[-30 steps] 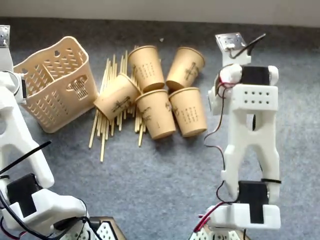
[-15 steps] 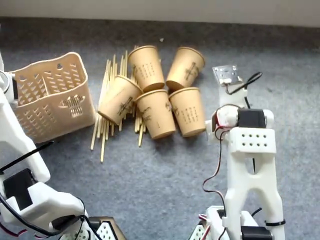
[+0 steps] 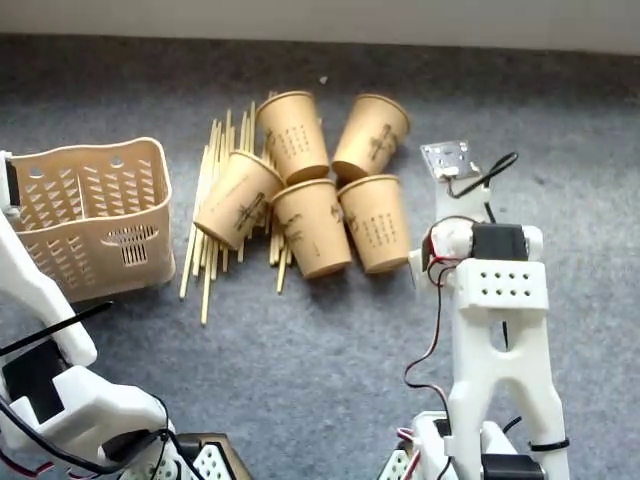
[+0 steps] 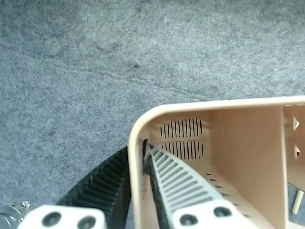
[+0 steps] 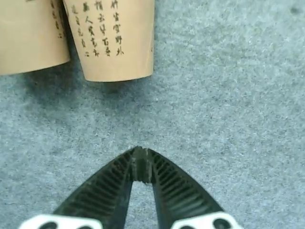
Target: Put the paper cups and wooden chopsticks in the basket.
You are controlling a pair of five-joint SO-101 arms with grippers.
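Beige basket (image 3: 100, 255), clamped at its rim by the left gripper (image 4: 143, 149), had swung square, away from the cups (image 3: 312, 225) and chopsticks (image 3: 206, 215) lying on the carpet (image 3: 330, 360); right gripper (image 5: 140, 164), closed empty, had retreated. Nothing packed yet.

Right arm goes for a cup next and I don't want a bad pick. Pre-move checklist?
1. Grip of left hand on basket: ok, shut across its wall.
2. Is right hand empty: ok, nothing in it.
3. Is right hand open for a pick: not ok, shut.
4. Are paper cups within reach: probably ok, five lie on their sides on the carpet, the nearest just ahead of the right hand.
5. Are chopsticks free to grab: not ok, several lie under cups.
6. Is basket level: cannot tell.
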